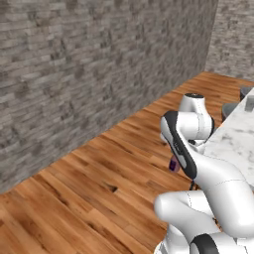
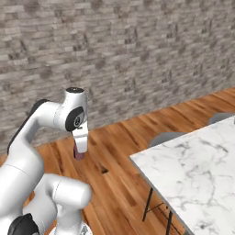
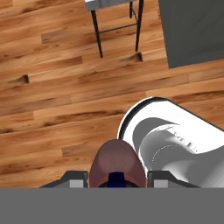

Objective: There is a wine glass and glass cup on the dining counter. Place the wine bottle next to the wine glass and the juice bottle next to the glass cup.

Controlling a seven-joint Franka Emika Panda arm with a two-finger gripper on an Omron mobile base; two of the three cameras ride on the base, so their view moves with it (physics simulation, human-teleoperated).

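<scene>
1. The juice bottle (image 3: 117,164) sits clenched between the gripper (image 2: 79,154) jaws. In the hand view its dark-red body fills the gap between the two tips, and in the right base view it shows as a small reddish stub under the hand.

2. The bottle is in the air over the wooden floor (image 2: 119,183), well apart from any surface. In the right base view it hangs at about 9 o'clock from the near corner of the dining counter (image 2: 202,170).

3. A grey stool (image 2: 167,137) stands just beside the counter edge, at about 2 o'clock from that corner.

4. Judgement: the step in hand is carrying the bottle to the counter. The glass cup cannot be made out in these views, so the drop point must be found first.

5. Advice: keep the jaws closed and the bottle upright, lift it above the marble edge before crossing, and clear the stool.

6. Advice: set the base down flat beside the cup, not touching it, before letting go.
</scene>
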